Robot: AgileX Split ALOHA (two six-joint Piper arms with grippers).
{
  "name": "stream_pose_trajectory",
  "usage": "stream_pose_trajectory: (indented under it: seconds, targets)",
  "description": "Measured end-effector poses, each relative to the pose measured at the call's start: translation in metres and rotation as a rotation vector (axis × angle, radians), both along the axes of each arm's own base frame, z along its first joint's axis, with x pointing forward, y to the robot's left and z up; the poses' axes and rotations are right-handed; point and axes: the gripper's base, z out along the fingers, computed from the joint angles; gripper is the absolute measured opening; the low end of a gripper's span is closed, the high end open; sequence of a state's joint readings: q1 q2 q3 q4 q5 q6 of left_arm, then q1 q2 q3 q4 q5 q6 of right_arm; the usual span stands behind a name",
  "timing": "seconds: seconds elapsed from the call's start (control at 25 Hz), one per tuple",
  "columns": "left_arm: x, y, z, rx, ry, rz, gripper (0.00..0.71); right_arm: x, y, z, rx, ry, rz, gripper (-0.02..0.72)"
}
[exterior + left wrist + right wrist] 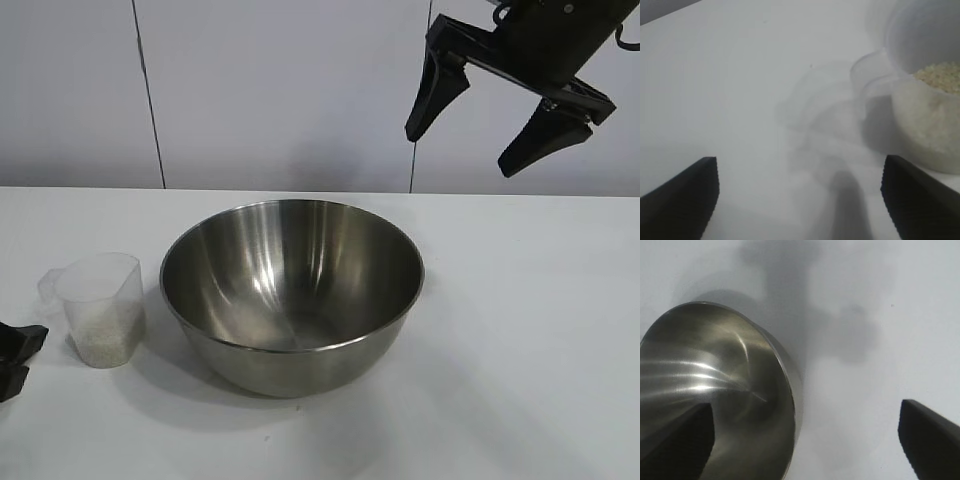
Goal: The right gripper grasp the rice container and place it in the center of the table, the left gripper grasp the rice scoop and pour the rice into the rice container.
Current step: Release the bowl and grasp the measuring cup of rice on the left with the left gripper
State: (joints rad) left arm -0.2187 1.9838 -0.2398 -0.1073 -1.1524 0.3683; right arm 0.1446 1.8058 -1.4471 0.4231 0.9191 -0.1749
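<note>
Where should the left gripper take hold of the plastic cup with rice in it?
Probably around the plastic cup's upright wall, above the rice. The left gripper sits low on the side away from the bowl, fingers spread. The cup's handle tab faces it and may need rolling around.

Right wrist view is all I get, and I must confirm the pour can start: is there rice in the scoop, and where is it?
Observer: Yes. The rice scoop stands upright on the table, just left of the rice container in the exterior view, with rice filling its lower part.
Operator: Is the left gripper holding it?
Observer: No. The left gripper is open, low over the table, and the scoop sits just ahead of one finger, not between them.
Operator: Any rice in the container?
Observer: None; its inside is bare steel.
Operator: My own gripper?
Observer: The right gripper hangs open, above and behind the container.
</note>
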Motion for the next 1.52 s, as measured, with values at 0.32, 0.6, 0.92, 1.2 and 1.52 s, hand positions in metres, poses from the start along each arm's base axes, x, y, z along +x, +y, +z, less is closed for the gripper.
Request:
stream_pose_trajectory:
  seconds: [0.32,0.6,0.92,1.2,1.52]
  targets:
    - [0.01,-0.003,-0.011,-0.015,0.015,-0.003,0.632,0.0,0.0,0.0,0.0,-0.001,0.0,0.694]
    - [0.017,-0.005,-0.014,-0.034,0.009,0.007,0.632,0.0,0.0,0.0,0.0,-0.001,0.0,0.694]
    - [0.033,-0.008,-0.009,-0.047,-0.045,0.008,0.632,0.0,0.0,0.0,0.0,-0.001,0.0,0.694]
    - [0.044,-0.011,-0.006,-0.1,-0.072,0.03,0.632,0.0,0.0,0.0,0.0,-0.002,0.001,0.694]
    - [0.053,-0.013,-0.003,-0.193,-0.092,0.069,0.589,0.0,0.0,0.0,0.0,-0.002,0.001,0.694]
